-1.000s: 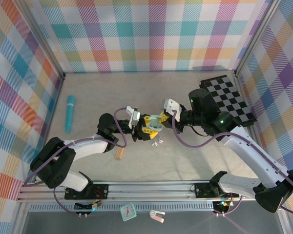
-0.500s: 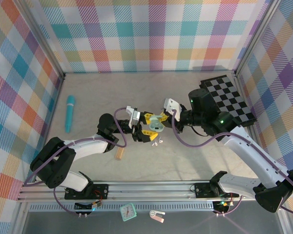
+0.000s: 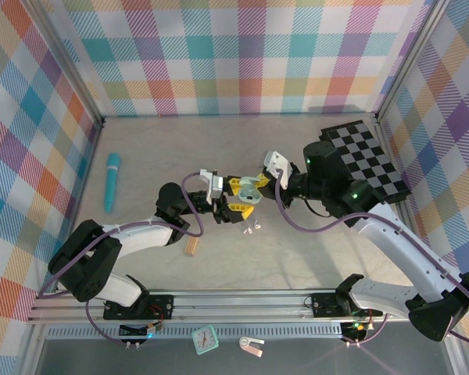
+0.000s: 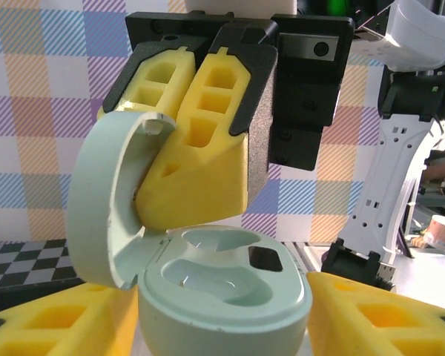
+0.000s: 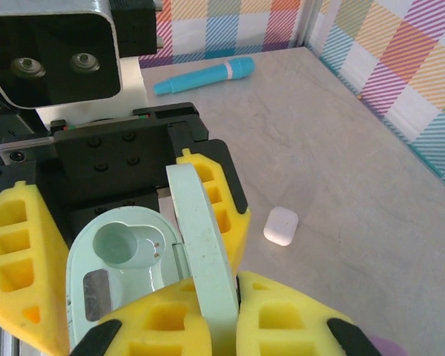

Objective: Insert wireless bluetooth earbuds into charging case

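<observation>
Your left gripper (image 4: 222,330) had its yellow fingers open on either side of the pale green charging case (image 4: 230,297), near the middle of the table (image 5: 334,156). Your right gripper (image 5: 216,315) was pinched on the lid (image 5: 196,237), which stood raised with the case open. The white earbuds (image 3: 253,228) lay on the table just below the two grippers in the top view, apart from the case.

The pale green case (image 4: 208,319) is smooth, satin plastic; the yellow fingers (image 4: 200,170) matt plastic; the bench (image 5: 341,170) matt, stone-like.
</observation>
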Action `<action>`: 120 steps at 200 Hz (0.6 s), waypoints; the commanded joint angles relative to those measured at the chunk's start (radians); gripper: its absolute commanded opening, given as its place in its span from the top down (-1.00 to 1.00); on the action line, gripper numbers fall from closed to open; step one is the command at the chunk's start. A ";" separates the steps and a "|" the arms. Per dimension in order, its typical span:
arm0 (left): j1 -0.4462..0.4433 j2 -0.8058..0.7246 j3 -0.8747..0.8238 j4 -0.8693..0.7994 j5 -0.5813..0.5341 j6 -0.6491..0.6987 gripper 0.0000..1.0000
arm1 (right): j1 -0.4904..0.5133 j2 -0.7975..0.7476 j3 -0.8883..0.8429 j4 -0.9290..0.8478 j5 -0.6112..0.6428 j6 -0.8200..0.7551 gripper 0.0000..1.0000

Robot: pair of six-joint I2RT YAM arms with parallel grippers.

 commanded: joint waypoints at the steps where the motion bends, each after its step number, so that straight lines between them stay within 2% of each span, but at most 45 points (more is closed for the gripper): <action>1: -0.002 -0.007 -0.004 0.055 0.004 0.013 -0.13 | 0.003 -0.018 -0.013 0.045 -0.011 0.014 1.00; 32: -0.003 -0.015 0.005 0.055 0.020 -0.006 -0.11 | 0.003 -0.018 -0.024 0.053 -0.018 0.000 1.00; 55: -0.002 -0.013 0.011 0.055 0.040 -0.016 0.04 | 0.003 -0.012 -0.025 0.055 -0.024 -0.004 1.00; 81: -0.004 -0.016 0.013 0.057 0.047 -0.023 0.07 | 0.002 -0.007 -0.020 0.056 -0.022 -0.008 1.00; 120: -0.004 -0.016 0.014 0.056 0.047 -0.024 0.23 | 0.003 -0.005 -0.018 0.064 -0.026 -0.007 1.00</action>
